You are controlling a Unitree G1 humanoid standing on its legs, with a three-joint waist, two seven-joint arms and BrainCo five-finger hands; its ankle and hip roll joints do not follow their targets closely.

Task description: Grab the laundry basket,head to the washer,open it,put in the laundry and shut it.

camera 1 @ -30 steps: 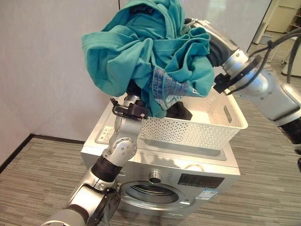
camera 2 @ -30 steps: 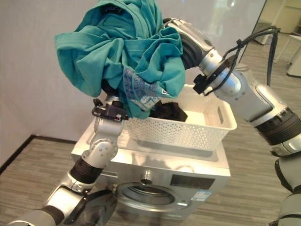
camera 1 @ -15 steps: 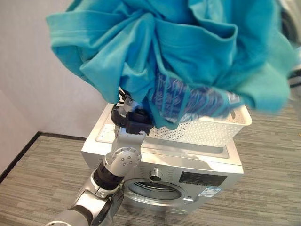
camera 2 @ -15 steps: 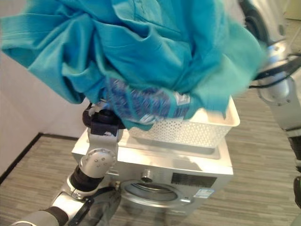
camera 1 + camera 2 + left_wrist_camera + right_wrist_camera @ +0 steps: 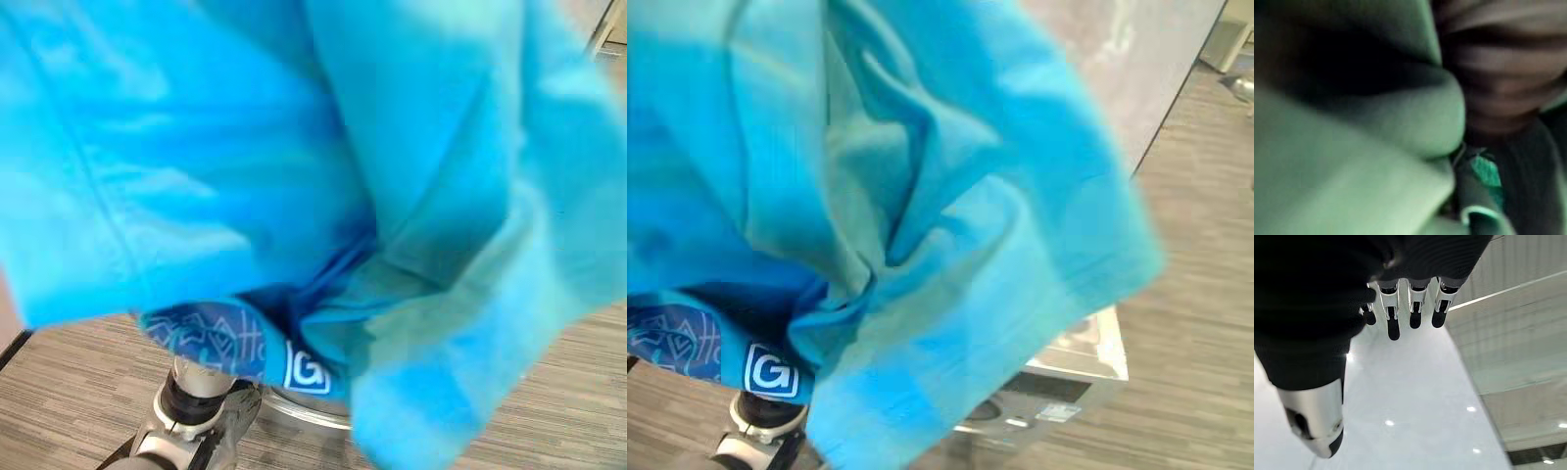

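Note:
A teal garment point(image 5: 294, 176) with a blue patterned patch point(image 5: 211, 343) hangs lifted right before my head and hides the basket. My left arm point(image 5: 191, 406) goes up under it, and the left wrist view shows its folds point(image 5: 1361, 147) pressed close around that hand. Below the cloth's edge a corner of the silver washer point(image 5: 1073, 367) shows with its panel. My right hand point(image 5: 1393, 320) is held up against a pale wall, open, nothing in it.
Grey wood-grain floor point(image 5: 59, 392) lies left of the washer and also to its right point(image 5: 1195, 294). A pale wall point(image 5: 1127, 69) stands behind.
The teal garment has risen from over the basket to right before my head, now hiding the basket and most of the washer. My right arm has gone from sight.

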